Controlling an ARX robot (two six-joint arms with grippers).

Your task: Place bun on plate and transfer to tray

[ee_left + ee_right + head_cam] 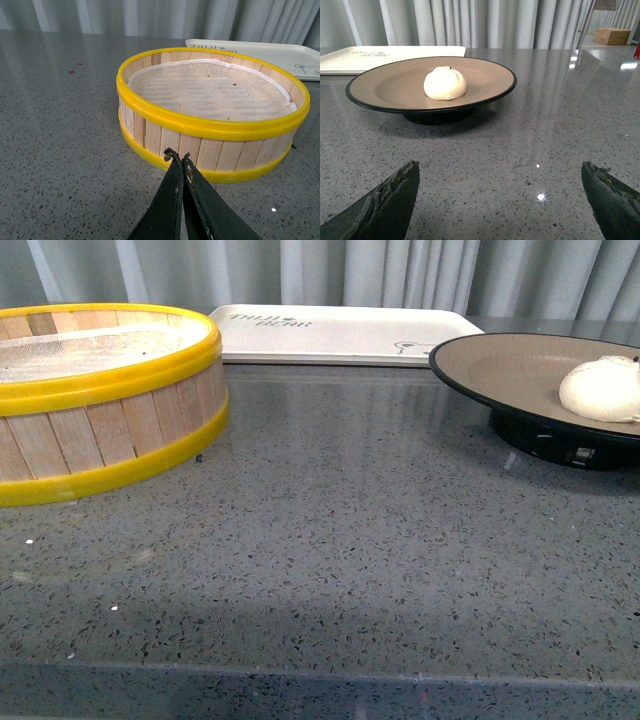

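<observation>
Since the bun [445, 83] sits on the plate [490, 80] straight ahead of my wide-spread right pincer [499, 167], that arm is nearer; left pincer [179, 156] pinched closed.

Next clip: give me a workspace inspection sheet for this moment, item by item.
Surface: grey speckled countertop, glossy.
Job's things: bun sits on the plate. The plate stands on the countertop, not on the tray, which lies at the back.
Clutter: yellow-rimmed steamer basket with a white cloth liner, no bun inside.
Grippers: left end effector shut on nothing, close to the basket's wall. Right end effector open, facing the plate.
Cables: nothing seen.
Surroundings: grey curtain; cardboard box far off.
</observation>
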